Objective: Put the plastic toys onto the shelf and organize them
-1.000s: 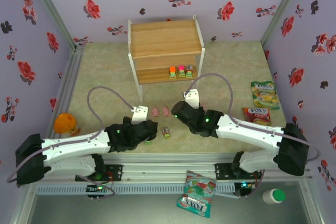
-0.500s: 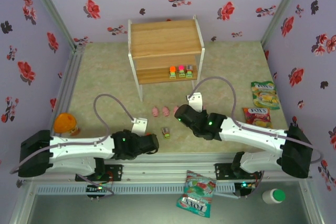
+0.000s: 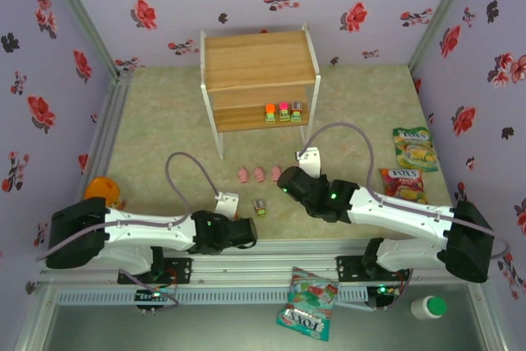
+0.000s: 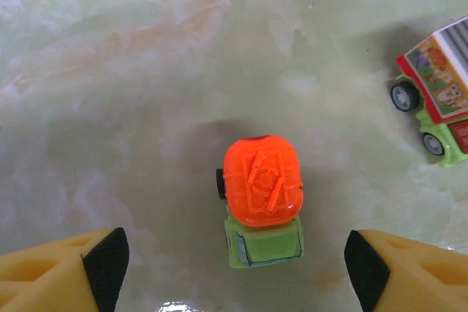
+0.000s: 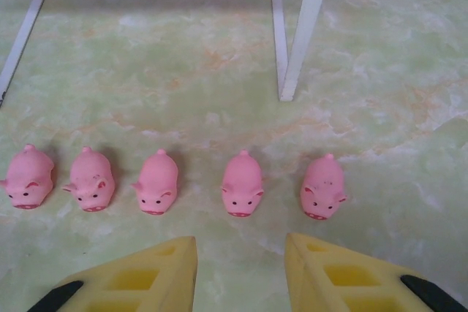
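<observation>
An orange-topped toy truck [image 4: 262, 206] with a green base stands on the table between the fingers of my left gripper [image 4: 234, 275], which is open and clear of it on both sides. Another toy truck [image 4: 435, 100] with a picture on its side stands to its right, also in the top view [image 3: 260, 207]. Several pink pigs [image 5: 242, 183] stand in a row facing my right gripper [image 5: 241, 275], which is open and empty just short of them. The shelf [image 3: 259, 59] stands at the back, with three small trucks [image 3: 283, 112] on its lower board.
White shelf legs [image 5: 303, 31] stand just beyond the pigs. Two snack bags [image 3: 413, 147] [image 3: 403, 180] lie at the right. An orange object [image 3: 100, 189] sits at the left. Off the table's front edge lie a third bag [image 3: 308, 302] and a green-capped bottle [image 3: 428, 307].
My left arm has swung back toward the near edge, and its jaws have narrowed a little. The right gripper has shifted slightly to the right.
</observation>
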Robot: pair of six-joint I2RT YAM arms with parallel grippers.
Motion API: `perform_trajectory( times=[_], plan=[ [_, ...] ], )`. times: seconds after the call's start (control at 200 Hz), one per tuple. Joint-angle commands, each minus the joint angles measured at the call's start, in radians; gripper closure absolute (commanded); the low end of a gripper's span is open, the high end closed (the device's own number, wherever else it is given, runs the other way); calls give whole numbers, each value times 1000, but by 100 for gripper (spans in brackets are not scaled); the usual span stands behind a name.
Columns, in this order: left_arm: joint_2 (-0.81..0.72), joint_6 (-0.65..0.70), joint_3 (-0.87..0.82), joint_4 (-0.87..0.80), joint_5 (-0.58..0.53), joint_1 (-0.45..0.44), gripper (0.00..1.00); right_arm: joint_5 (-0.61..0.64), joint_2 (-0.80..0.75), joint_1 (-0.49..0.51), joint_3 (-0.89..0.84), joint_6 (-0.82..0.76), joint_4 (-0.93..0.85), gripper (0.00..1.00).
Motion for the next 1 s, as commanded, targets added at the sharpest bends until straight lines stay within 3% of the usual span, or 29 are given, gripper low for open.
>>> perform_trajectory(
  times=[0.0,0.795,0.995],
  plan=[
    [16,-35,15,-1,-2,-5,22,11,-18,6,-12,31,2,63],
    [111,2,20,65,46,16,37,19,-16,6,0,31,-18,63],
    [98,-3,2,77,47,22,45,26,-12,7,2,31,-16,64]
  ],
)
